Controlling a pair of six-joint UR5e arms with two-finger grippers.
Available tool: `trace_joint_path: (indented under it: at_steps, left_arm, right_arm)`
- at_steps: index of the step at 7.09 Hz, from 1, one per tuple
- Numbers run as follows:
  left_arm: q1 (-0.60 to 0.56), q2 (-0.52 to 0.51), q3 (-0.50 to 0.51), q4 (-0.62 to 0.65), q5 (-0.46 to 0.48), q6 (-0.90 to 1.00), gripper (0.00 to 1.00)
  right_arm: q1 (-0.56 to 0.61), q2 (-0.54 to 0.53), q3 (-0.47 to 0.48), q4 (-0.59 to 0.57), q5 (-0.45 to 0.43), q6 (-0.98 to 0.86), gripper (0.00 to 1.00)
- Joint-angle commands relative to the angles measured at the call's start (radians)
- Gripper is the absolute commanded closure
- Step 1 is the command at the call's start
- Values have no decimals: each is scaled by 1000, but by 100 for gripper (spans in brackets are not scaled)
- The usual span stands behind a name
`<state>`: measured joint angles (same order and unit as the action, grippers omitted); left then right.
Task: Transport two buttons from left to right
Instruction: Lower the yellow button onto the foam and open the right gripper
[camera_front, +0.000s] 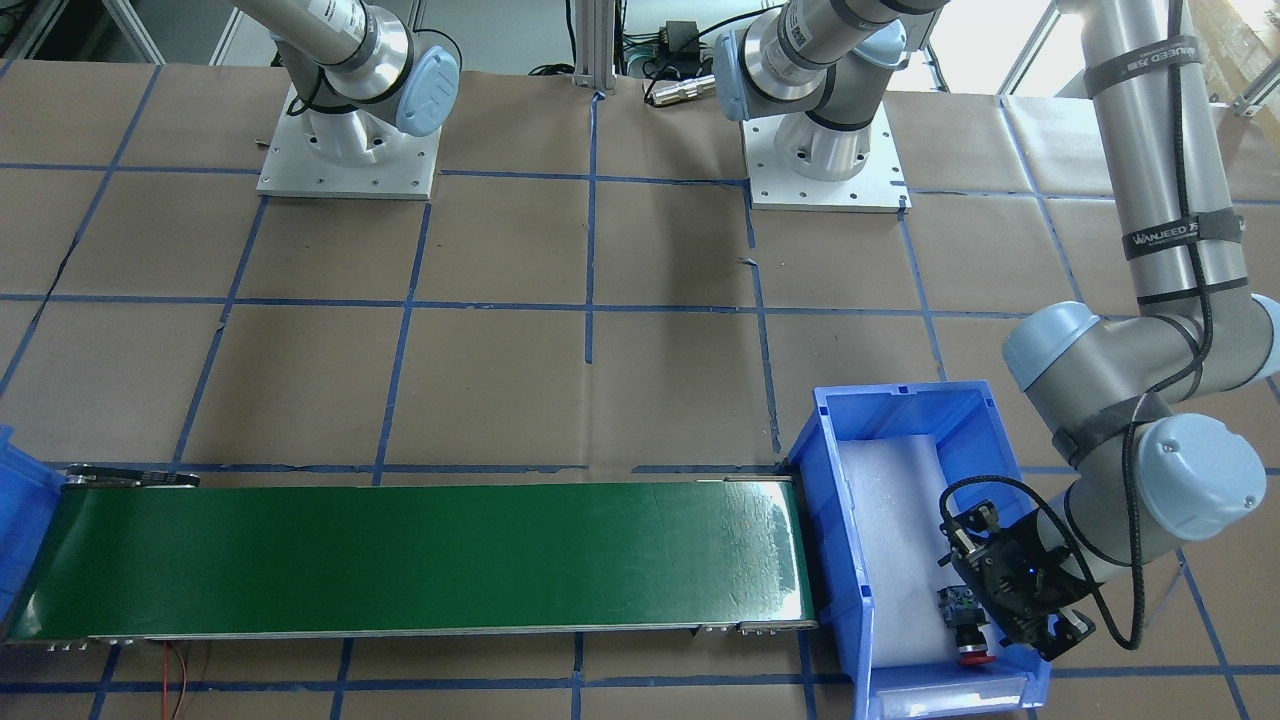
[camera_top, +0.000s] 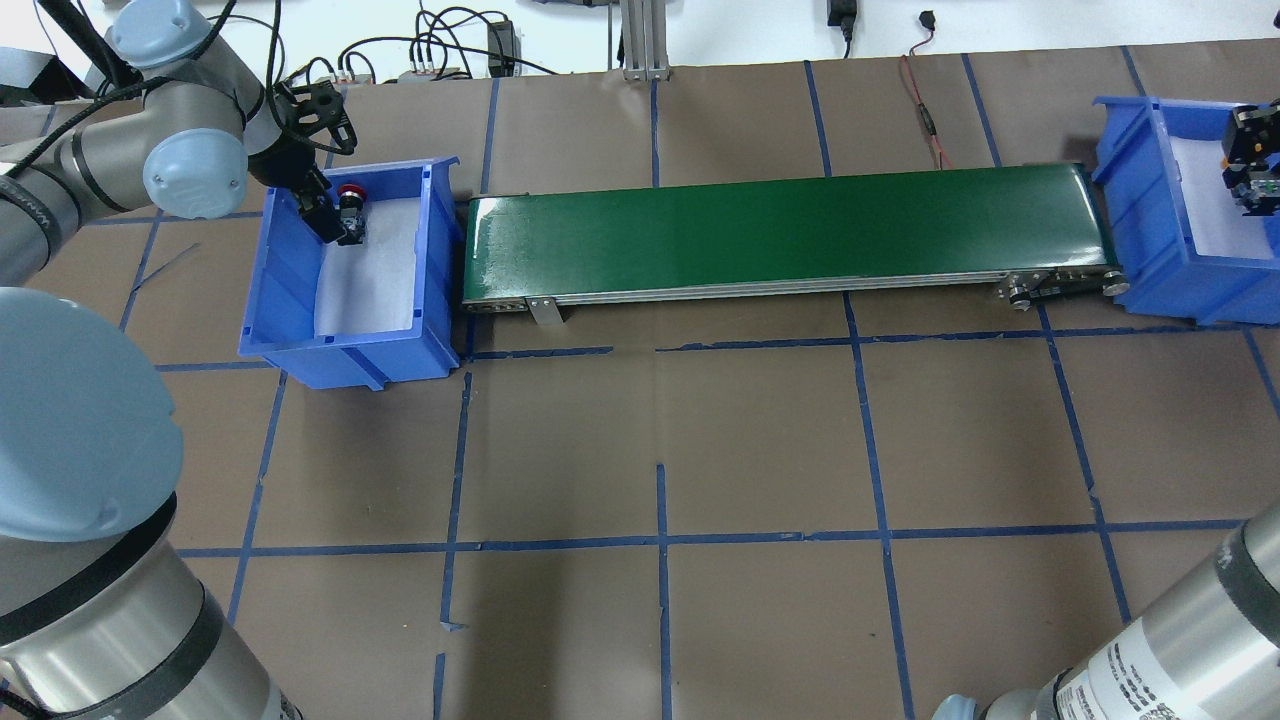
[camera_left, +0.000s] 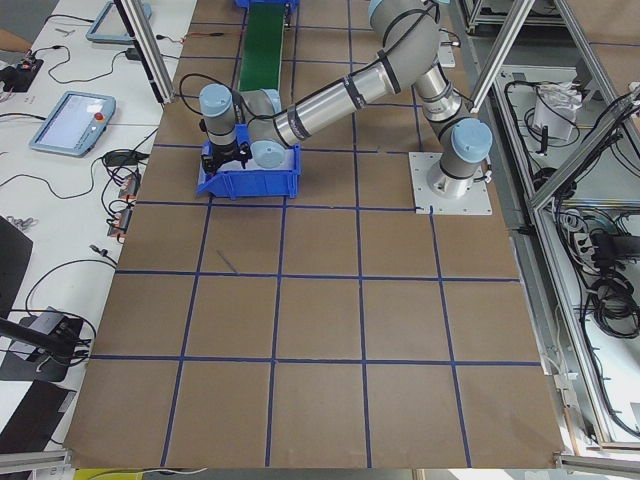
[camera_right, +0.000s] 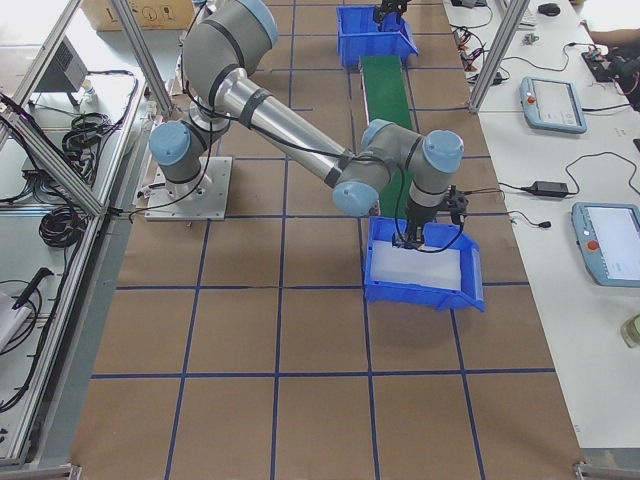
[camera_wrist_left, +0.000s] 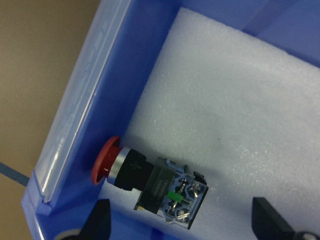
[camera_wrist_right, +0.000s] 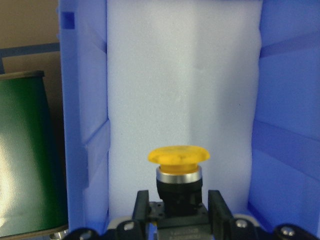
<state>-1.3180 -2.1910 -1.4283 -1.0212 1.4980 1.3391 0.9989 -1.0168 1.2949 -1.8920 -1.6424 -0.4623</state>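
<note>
Your left gripper (camera_wrist_left: 185, 229) stood with fingers (camera_wrist_left: 100, 222) apart near the red button (camera_wrist_left: 150, 182), which lay on its side on white foam (camera_wrist_left: 235, 115), mushroom cap against the wall of its blue bin (camera_wrist_left: 145, 65). Your right gripper (camera_wrist_right: 179, 212) was clamped on the yellow button (camera_wrist_right: 178, 162) by its dark body, over the second bin (camera_wrist_right: 285, 125). Two buttons, two bins; one green conveyor (camera_top: 780, 235) lay between.

Conveyor (camera_top: 780, 235) between left bin (camera_top: 350, 355) and right bin (camera_top: 1180, 290)
</note>
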Motion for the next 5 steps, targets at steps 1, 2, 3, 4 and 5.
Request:
trace_joint_path:
  at_steps: [1, 2, 3, 4, 5]
  left_arm:
    - [-6, -13, 12, 0, -2, 0, 0]
    - [-6, -16, 12, 0, -2, 0, 0]
    - [-7, -24, 12, -2, -2, 0, 0]
    - [-9, -26, 6, 0, -2, 0, 0]
    - [-7, -24, 0, 0, -1, 0, 0]
  right_arm:
    - [-3, 41, 3, -27, -1, -2, 93]
    - [-5, 61, 1, -42, -7, -2, 93]
    - [-5, 75, 1, -48, -7, -2, 93]
    - [-8, 92, 1, -67, -7, -2, 93]
    - [-6, 110, 0, -71, -8, -1, 93]
